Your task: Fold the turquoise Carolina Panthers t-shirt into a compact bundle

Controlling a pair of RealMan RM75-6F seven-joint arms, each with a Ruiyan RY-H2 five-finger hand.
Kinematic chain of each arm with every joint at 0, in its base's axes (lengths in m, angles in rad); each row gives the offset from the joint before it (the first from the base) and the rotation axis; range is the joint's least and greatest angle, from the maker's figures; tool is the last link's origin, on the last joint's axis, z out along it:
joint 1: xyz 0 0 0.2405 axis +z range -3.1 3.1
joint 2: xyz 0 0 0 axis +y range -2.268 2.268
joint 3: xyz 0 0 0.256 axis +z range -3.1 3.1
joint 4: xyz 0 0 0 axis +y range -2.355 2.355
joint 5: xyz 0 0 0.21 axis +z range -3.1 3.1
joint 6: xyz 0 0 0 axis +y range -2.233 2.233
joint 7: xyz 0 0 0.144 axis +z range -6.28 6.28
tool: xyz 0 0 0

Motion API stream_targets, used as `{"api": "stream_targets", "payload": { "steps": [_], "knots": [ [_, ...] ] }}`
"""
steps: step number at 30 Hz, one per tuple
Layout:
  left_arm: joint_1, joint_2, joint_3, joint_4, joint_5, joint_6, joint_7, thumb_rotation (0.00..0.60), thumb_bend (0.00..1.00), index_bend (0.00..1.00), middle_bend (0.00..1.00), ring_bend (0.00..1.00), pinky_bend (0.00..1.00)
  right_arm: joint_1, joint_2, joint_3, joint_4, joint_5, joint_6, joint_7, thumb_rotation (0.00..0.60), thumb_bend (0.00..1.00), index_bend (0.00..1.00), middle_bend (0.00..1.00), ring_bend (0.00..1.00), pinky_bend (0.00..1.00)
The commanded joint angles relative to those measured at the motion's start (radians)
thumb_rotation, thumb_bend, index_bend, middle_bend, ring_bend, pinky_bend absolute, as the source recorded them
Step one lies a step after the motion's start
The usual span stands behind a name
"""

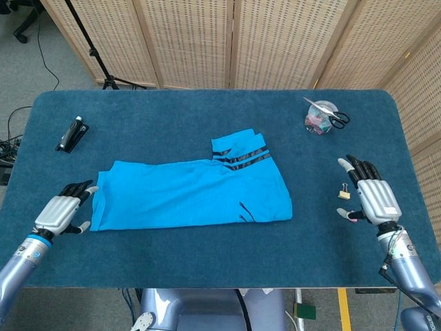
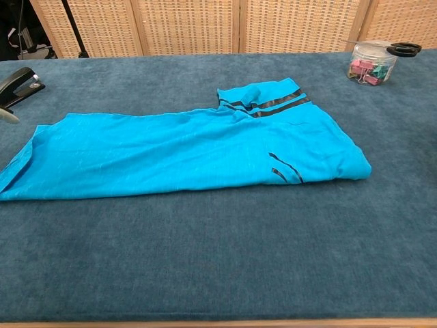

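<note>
On the table [image 1: 207,262], t-shirt [image 1: 193,193] lies half-folded.

Both arms reach in low from the near edge; the left hand [image 1: 60,212] and right hand [image 1: 373,196] hover empty, fingers spread.

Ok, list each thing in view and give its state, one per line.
shirt: folded lengthwise, flat on the table, held by neither hand
left hand: empty, by the shirt's left end
right hand: empty, fingers apart
jar: upright, clips inside, scissors on top
stapler: lying closed
</note>
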Motion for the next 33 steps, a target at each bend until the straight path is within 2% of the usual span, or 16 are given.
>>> {"api": "stream_targets", "payload": {
  "steps": [1, 10, 21, 33],
  "knots": [
    [0.013, -0.019, 0.017, 0.028, 0.025, 0.011, -0.016, 0.6, 0.32, 0.04, 0.0, 0.0, 0.0, -0.067, 0.019, -0.035, -0.032, -0.043, 0.074, 0.051, 0.6, 0.0, 0.0, 0.0, 0.0, 0.0],
    [0.023, -0.055, 0.05, 0.089, 0.09, 0.017, -0.037, 0.6, 0.32, 0.05, 0.0, 0.0, 0.0, -0.165, 0.032, -0.075, -0.074, -0.132, 0.199, 0.1, 0.6, 0.0, 0.0, 0.0, 0.0, 0.0],
    [0.032, -0.114, 0.07, 0.159, 0.137, 0.036, -0.046, 0.6, 0.32, 0.09, 0.0, 0.0, 0.0, -0.194, 0.025, -0.07, -0.063, -0.175, 0.249, 0.098, 0.6, 0.0, 0.0, 0.0, 0.0, 0.0],
    [0.019, -0.195, 0.053, 0.259, 0.149, 0.041, -0.039, 0.6, 0.32, 0.17, 0.0, 0.0, 0.0, -0.202, 0.02, -0.059, -0.048, -0.191, 0.253, 0.126, 0.6, 0.0, 0.0, 0.0, 0.0, 0.0]
  ]
}}
